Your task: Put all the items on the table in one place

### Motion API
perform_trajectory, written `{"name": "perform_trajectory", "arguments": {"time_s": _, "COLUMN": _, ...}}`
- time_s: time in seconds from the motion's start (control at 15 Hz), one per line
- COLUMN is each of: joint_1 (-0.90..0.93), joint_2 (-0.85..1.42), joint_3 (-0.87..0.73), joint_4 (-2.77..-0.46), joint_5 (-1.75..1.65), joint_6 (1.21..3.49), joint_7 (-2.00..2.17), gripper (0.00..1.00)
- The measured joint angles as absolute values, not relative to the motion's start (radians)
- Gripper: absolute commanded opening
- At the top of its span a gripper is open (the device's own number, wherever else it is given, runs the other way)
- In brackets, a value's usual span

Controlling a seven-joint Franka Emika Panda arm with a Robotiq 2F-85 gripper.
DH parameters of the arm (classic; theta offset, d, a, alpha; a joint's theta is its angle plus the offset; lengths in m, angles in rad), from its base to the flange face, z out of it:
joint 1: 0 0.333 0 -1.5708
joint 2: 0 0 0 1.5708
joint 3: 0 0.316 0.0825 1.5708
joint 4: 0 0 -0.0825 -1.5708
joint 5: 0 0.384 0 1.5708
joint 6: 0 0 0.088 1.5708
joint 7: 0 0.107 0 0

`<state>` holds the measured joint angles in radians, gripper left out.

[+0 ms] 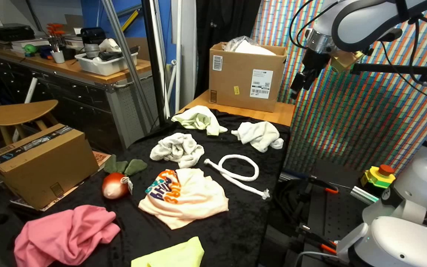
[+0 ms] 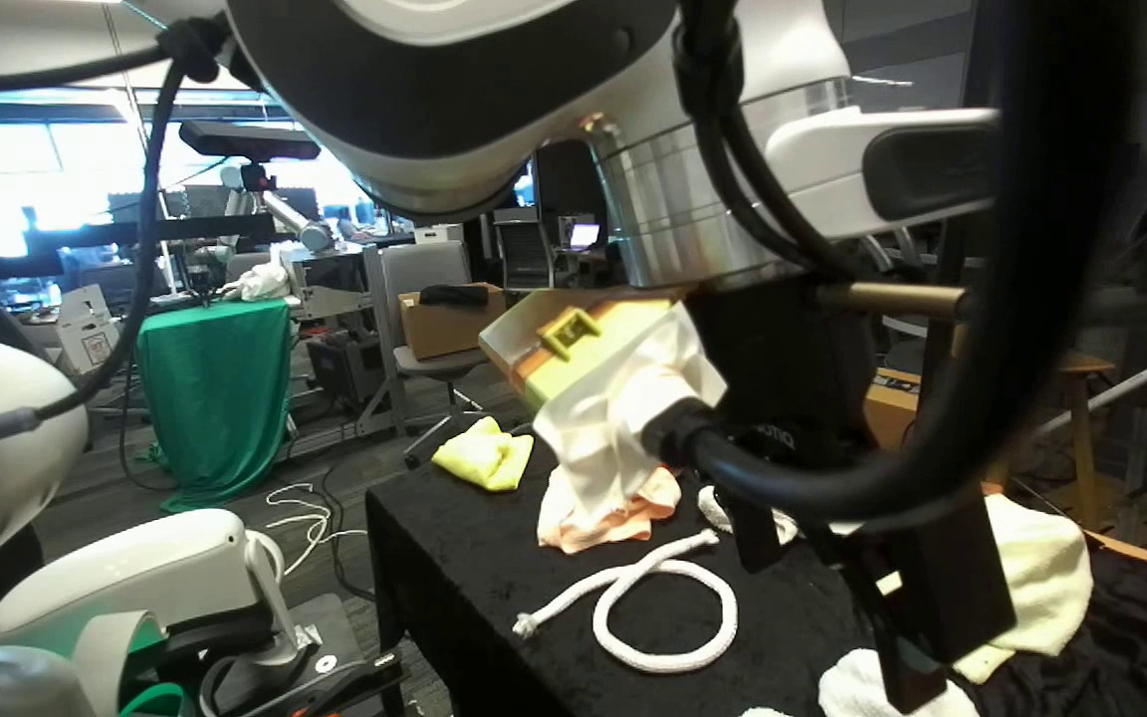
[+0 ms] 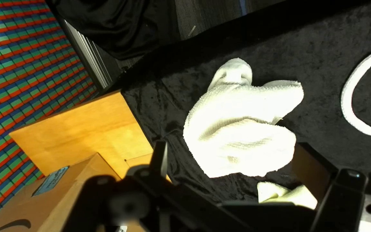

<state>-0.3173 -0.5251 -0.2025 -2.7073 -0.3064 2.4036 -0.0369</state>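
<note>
The gripper (image 3: 236, 157) hangs nearest the wrist camera, jaws spread wide, a white cloth (image 3: 237, 141) beyond them at twelve o'clock. In an exterior view, round the printed cloth (image 1: 191, 198) on the table (image 1: 243, 230), a pink cloth (image 1: 65, 235) lies at eight o'clock, a yellow cloth (image 1: 174, 256) at six, a rope (image 1: 228, 174) at two and a green cloth (image 1: 200, 119) at twelve.

The table (image 1: 245, 220) is black, the rope (image 1: 227, 173) and 2 cloths (image 1: 178, 150) (image 1: 258, 136) white, with a pink cloth (image 1: 65, 234), a yellow cloth (image 1: 174, 254), a pale-green cloth (image 1: 198, 118), a peach cloth (image 1: 195, 198) printed orange, teal and purple, and a red-green-blue tiled backdrop (image 3: 24, 80).
</note>
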Motion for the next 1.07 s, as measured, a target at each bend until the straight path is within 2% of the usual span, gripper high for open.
{"name": "perform_trajectory", "arguments": {"time_s": 1.07, "joint_1": -0.111, "joint_2": -0.369, "joint_3": 0.097, "joint_4": -2.634, "joint_5": -0.306, "joint_6": 2.414, "joint_7": 0.114, "gripper": 1.00}}
